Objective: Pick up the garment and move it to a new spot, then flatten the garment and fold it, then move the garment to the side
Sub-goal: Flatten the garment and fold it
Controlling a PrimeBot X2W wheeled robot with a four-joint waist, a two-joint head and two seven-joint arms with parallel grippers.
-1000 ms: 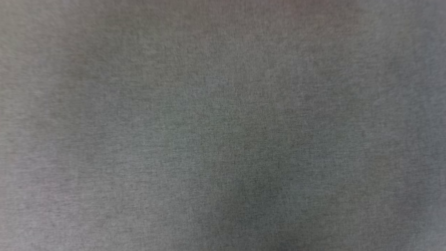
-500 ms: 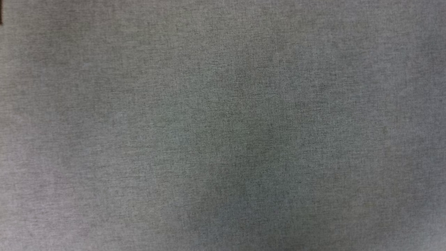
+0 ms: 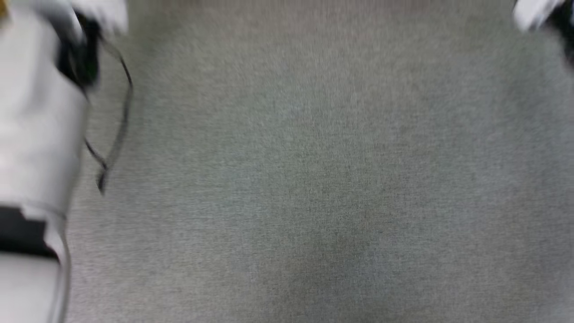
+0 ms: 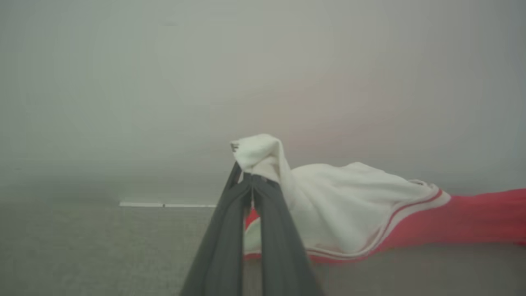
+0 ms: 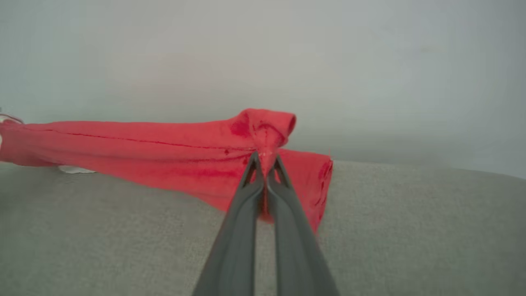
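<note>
The garment is red with a white sleeve and red-white striped trim. In the left wrist view my left gripper (image 4: 251, 181) is shut on the white sleeve of the garment (image 4: 353, 205), which trails off to the right, low over the grey surface. The right wrist view shows my right gripper (image 5: 266, 159) shut on a bunched red edge of the garment (image 5: 164, 156), whose red body stretches away to the left. In the blurred head view my pale left forearm (image 3: 36, 134) stands along the left edge, and a bit of the right arm (image 3: 542, 13) sits in the top right corner.
Grey woven fabric (image 3: 314, 179) covers the work surface across the head view and lies under the garment in both wrist views. A thin black cable (image 3: 114, 130) hangs beside the left forearm. A pale wall rises behind the surface.
The head view has shifted. My left forearm and a bit of my right arm have come into it at the upper corners, where before there was just grey fabric.
</note>
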